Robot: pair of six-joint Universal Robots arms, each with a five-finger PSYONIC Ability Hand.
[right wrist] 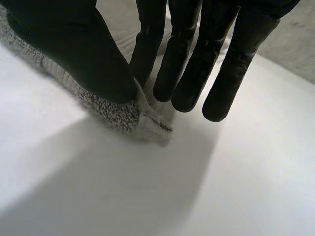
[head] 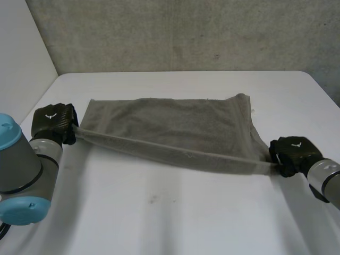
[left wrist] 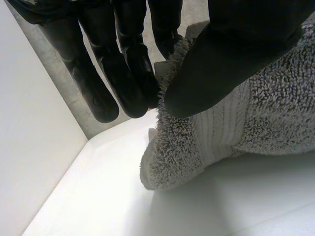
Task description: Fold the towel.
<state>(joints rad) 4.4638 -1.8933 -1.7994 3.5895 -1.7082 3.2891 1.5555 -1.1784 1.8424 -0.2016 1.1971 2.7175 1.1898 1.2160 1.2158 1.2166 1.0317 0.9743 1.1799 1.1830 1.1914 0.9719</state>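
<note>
Towel (head: 175,125) is lying across the middle of the white table (head: 159,212), grey-brown. Its far part is resting flat, and its near edge is stretching as a taut band between the two hands.

In the head view I am getting the whole layout. The left hand (head: 53,123) is sitting at the towel's near left corner, with the grey arm and its light-blue cap (head: 10,133) coming in beside it. The right hand (head: 291,151) is sitting at the near right corner, a little closer to me than the left. From here I am seeing only the backs of both hands, so the grip is not readable.

The wrist views are filling that gap. In the left wrist view the thumb (left wrist: 236,54) is pressing the terry corner against the fingers (left wrist: 123,73), which are staying nearly straight: a pinch on the towel. A ribbed woven stripe (left wrist: 221,128) is running across the cloth just below the thumb, and the corner is bulging out under the grip, well above the table.

In the right wrist view the thumb (right wrist: 74,54) is closing on the nearest of the straight fingers (right wrist: 216,64) with the cloth corner caught between them. A small tip of hem (right wrist: 155,129) is poking out under the grip. I cannot tell whether that tip is touching the table.
</note>
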